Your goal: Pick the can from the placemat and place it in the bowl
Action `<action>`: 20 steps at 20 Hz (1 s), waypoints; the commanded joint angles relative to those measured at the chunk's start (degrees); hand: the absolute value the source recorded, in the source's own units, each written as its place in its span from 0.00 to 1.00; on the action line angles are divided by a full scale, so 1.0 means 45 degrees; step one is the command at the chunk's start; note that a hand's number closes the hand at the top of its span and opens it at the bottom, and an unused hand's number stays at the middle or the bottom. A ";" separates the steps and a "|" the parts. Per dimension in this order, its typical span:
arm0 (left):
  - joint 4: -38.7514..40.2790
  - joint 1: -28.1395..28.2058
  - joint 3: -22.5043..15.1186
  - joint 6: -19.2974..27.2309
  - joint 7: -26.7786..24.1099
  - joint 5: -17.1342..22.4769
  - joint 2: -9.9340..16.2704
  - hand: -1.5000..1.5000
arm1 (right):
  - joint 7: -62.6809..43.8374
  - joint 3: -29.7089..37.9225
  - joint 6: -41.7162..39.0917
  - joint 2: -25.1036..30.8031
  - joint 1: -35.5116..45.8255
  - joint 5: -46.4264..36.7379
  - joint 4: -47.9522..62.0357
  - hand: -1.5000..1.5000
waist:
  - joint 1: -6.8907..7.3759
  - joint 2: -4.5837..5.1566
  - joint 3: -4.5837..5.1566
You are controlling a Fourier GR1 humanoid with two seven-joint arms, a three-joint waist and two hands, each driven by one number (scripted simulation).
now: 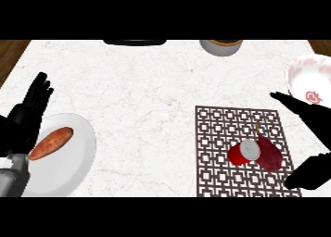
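Lying tipped on the placemat (238, 150), toward its right side, with the grey lid end facing up: the red can (246, 152), a dark red shadow or smear just beside it. Not yet picked up, so the whole task left to do, by the look of things: grasp, lift, carry, set down. Sitting at the far right edge of the counter (154, 83), beyond the placemat's top right corner: the white bowl (317, 83) with pink markings, nothing inside as far as shown. Hovering at the placemat's right edge, near the can but apart from it: the right hand (317, 134), fingers spread wide and thumb low, holding nothing. Resting at the left edge, fingers straight and up, holding nothing: the left hand (27, 113), above a white plate (75, 157) carrying a sweet potato (51, 142). Standing at the far edge: a grey cup (221, 47).
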State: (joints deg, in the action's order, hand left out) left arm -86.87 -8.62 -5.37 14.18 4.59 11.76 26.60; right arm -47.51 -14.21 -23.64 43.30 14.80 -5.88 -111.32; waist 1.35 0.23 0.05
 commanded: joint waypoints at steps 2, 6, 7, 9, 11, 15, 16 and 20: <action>-0.0541 0.0565 0.0566 -0.0509 0.0126 0.0260 0.0445 0.50 | -0.0777 -0.1596 -0.1055 -0.0832 0.0177 -0.0424 0.1184 0.00 | -0.0025 -0.0043 -0.0007; -0.0653 0.0199 0.0619 -0.0423 0.0680 -0.0048 0.0156 0.50 | -0.1656 -0.1607 -0.1981 -0.1703 0.1189 -0.0061 0.1941 0.00 | -0.0165 -0.0053 -0.0008; 0.0242 -0.0016 0.0404 -0.0293 -0.0091 -0.0285 -0.0453 0.50 | -0.1075 -0.1430 -0.2450 -0.1277 0.1155 -0.0021 0.2417 0.00 | -0.0228 -0.0033 -0.0006; -0.0326 0.0147 0.0300 -0.0018 0.0358 -0.0592 -0.0530 0.50 | -0.1025 -0.2061 -0.2069 -0.1839 0.1553 -0.1260 0.2974 0.00 | -0.0161 -0.0035 -0.0011; 0.0887 -0.0548 0.0318 0.0050 -0.0045 -0.0835 -0.1074 0.50 | 0.0673 -0.2097 -0.1420 -0.1763 0.0939 -0.2764 0.3215 0.00 | -0.0273 -0.0016 -0.0014; -0.0014 0.0601 0.0604 -0.0444 -0.0576 -0.0865 -0.0901 0.50 | 0.0468 -0.2392 -0.0771 -0.2159 0.0591 -0.4385 0.2225 0.00 | -0.0254 -0.0058 -0.0011; -0.0122 -0.0192 0.0926 -0.0662 0.0428 -0.0678 -0.0651 0.50 | 0.0580 -0.2000 -0.1110 -0.2072 0.0580 -0.4380 0.2066 0.00 | -0.0291 -0.0060 -0.0012; -0.1693 0.1366 0.1008 -0.0562 0.0505 -0.1096 -0.0877 0.50 | 0.0583 -0.2445 -0.0880 -0.3302 -0.0185 -0.5331 0.2434 0.00 | -0.0226 -0.0067 -0.0013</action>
State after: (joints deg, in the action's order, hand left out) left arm -89.94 -6.29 -1.79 12.19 6.20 7.73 23.00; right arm -45.00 -24.47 -27.59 32.03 15.27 -26.01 -101.65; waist 0.18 -0.04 0.00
